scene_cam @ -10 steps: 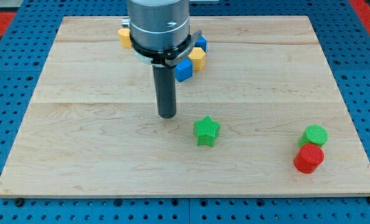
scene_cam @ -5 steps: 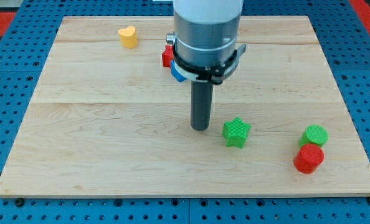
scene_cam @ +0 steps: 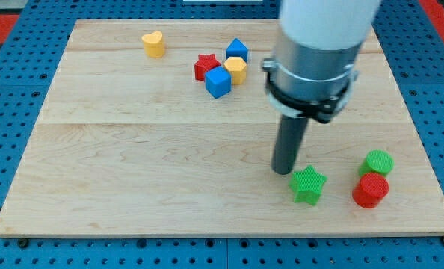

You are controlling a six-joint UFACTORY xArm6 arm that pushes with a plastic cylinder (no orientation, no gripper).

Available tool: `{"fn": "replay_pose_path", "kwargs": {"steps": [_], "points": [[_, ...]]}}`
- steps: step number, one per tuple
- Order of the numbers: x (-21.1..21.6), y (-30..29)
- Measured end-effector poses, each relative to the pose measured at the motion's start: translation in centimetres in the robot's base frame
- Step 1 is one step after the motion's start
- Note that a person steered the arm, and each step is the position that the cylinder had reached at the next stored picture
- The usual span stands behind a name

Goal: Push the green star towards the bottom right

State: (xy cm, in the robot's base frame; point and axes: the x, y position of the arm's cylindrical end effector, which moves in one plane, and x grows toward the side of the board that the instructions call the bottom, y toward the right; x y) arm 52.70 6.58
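The green star (scene_cam: 308, 184) lies on the wooden board (scene_cam: 132, 149) at the lower right. My tip (scene_cam: 283, 171) rests on the board just to the star's upper left, touching or nearly touching it. A green cylinder (scene_cam: 377, 163) and a red cylinder (scene_cam: 371, 190) stand close together to the star's right, near the board's right edge.
A cluster sits at the view's top centre: a red star (scene_cam: 204, 65), a blue cube (scene_cam: 217, 81), a yellow hexagon block (scene_cam: 235, 70) and a blue block (scene_cam: 237, 50). A yellow heart (scene_cam: 154, 44) lies at the top left. The arm's grey body (scene_cam: 312, 52) hangs over the board's upper right.
My tip has moved right and slightly down across the board. The green star has slid with it towards the bottom right, closer to the green and red cylinders.
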Motion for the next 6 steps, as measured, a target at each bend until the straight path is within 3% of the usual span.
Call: {"fn": "replay_pose_path", "kwargs": {"steps": [2,4,6], "points": [[0.2,-2.1],[3.5,-0.7],[3.7,3.9]]}}
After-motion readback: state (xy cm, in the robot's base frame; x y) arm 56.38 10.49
